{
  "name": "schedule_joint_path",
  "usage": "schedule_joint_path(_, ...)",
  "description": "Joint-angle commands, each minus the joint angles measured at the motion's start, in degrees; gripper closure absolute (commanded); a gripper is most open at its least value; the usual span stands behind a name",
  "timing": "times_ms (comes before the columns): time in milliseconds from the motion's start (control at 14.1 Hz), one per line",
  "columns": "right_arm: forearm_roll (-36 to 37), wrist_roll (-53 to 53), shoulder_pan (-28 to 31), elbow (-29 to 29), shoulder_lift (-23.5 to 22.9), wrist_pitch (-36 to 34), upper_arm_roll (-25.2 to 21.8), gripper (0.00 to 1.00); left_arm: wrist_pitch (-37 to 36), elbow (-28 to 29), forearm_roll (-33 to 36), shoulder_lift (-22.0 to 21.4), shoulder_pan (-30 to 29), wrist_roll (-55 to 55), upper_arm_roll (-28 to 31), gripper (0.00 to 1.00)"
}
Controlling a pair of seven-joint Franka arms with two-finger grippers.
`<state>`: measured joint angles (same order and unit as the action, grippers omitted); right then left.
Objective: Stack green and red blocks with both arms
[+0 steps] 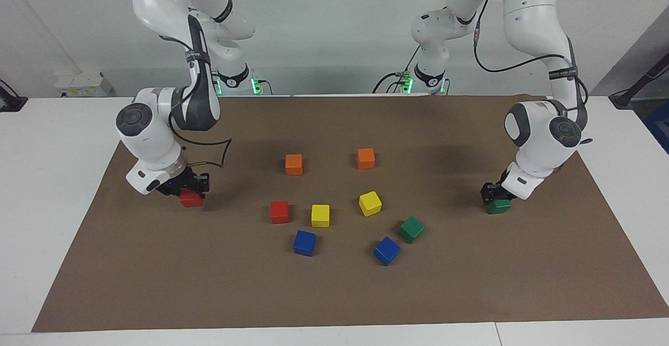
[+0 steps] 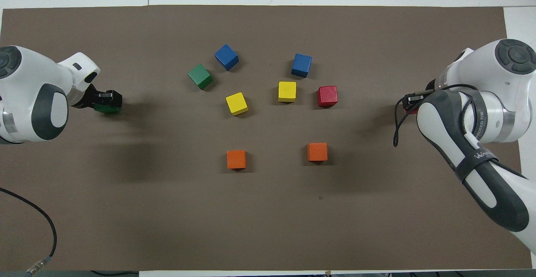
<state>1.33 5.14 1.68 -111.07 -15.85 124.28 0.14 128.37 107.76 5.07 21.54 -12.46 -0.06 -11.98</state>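
Note:
My right gripper (image 1: 191, 191) is shut on a red block (image 1: 191, 199), low over the mat (image 1: 334, 293) at the right arm's end of the table. In the overhead view that gripper (image 2: 412, 102) is mostly hidden by the arm. My left gripper (image 1: 494, 194) sits at a green block (image 1: 498, 206) that rests on the mat at the left arm's end; the overhead view shows the gripper (image 2: 106, 100) right over the block (image 2: 106, 109). A second red block (image 1: 279, 212) and a second green block (image 1: 412, 229) lie free in the middle cluster.
Two orange cubes (image 1: 293, 164) (image 1: 366, 158) lie nearer to the robots than the cluster. Two yellow cubes (image 1: 320, 215) (image 1: 370, 203) and two blue cubes (image 1: 304, 243) (image 1: 387, 251) lie among the free red and green blocks. White table borders the brown mat.

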Motion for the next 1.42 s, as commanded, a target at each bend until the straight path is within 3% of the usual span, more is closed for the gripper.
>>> schedule_joint_path(0, -0.45, 1.1, 0.78, -3.62, 1.7, 2.88, 0.47, 1.0, 0.66, -0.44, -0.5, -0.44, 0.15, -0.2, -0.06, 0.0)
schedule_joint_path(354, -0.45, 2.5, 2.01, -4.94, 0.91, 5.44, 0.47, 1.0, -5.65, -4.83, -0.5, -1.67, 0.42, -0.29, -0.15, 0.0)
schedule_joint_path(567, -0.45, 3.38, 2.45, -5.21, 0.12, 6.67, 0.47, 1.0, -11.46, -6.07, -0.76, -5.0, 1.9, -1.86, -0.76, 0.0)
schedule_joint_path(921, -0.45, 4.0, 3.07, -5.82, -0.67, 8.61, 0.47, 1.0, -10.16, -9.4, -3.74, -3.87, 9.55, -20.03, -0.68, 0.0)
schedule_joint_path(1062, -0.45, 4.0, 3.07, -6.0, -0.67, 8.61, 0.47, 1.0, -10.94, -12.9, -3.93, -0.9, 13.49, -29.16, -0.5, 0.0)
schedule_joint_path(1346, -0.45, 3.91, 2.98, -6.18, -0.67, 8.7, 0.38, 1.0, -15.59, -29.14, -3.22, 10.43, 21.41, -43.77, 0.81, 0.0)
